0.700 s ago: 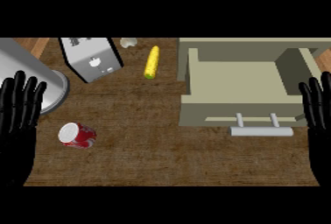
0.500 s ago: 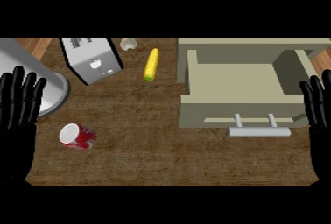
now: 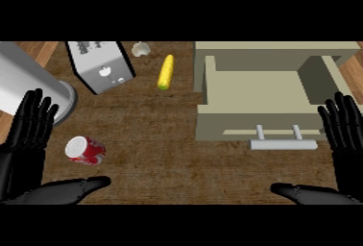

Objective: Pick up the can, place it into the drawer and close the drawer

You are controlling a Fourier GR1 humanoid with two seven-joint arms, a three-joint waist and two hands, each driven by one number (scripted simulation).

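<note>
Evidently the can (image 3: 85,150) lies outside the open drawer (image 3: 255,91); left hand (image 3: 27,141), right hand (image 3: 347,141) splayed, unladen.

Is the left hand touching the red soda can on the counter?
Apart. The head view shows bare brown counter between the red soda can and the open left hand, fingers and thumb alike.

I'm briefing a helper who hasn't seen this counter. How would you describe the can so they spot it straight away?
Find the big grey cylinder at the left edge of the counter. Nearer the robot, beside the left hand, the can stands upright. It alone is red, with a white end.
</note>
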